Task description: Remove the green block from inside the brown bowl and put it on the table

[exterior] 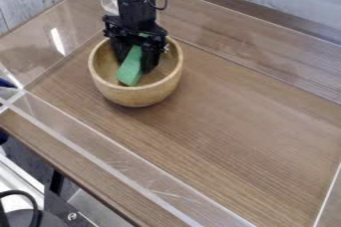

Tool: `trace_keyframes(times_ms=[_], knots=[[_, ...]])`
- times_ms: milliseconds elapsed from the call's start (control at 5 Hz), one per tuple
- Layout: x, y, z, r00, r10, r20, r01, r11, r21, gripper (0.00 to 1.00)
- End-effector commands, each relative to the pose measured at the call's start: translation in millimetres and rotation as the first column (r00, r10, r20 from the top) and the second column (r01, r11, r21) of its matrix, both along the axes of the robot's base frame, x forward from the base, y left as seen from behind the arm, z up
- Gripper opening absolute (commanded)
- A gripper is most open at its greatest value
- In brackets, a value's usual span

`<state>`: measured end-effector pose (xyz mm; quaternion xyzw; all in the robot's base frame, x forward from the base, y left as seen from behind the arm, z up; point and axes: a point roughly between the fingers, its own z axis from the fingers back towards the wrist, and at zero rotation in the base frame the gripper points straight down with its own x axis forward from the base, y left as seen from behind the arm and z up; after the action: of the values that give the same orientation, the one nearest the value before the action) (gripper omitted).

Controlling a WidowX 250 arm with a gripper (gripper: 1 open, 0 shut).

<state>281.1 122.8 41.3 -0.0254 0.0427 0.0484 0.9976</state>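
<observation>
The brown bowl [138,94] stands on the table [233,121] at the back left. Inside it the green block [130,73] leans with its upper end toward the far rim. My gripper [138,56] points straight down into the bowl. Its black fingers [118,48] straddle the block's upper end, one on each side, and stand close to it. Whether the pads press on the block does not show. The block's top end shows between the fingers.
Low clear acrylic walls [94,166] border the tabletop on the near and left sides. A grey planked wall runs behind the table. Bare wood-grain surface stretches right of and in front of the bowl.
</observation>
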Motion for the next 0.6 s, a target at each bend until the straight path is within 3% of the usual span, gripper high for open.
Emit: trace_keyframes(times_ms=[0, 400], knots=[[11.9, 7, 22.1, 0.998, 0.012, 0.067, -0.013, 1.0, 0.019, 0.0], [14.7, 4, 35.9, 0.996, 0.019, 0.082, -0.018, 1.0, -0.004, 0.0]])
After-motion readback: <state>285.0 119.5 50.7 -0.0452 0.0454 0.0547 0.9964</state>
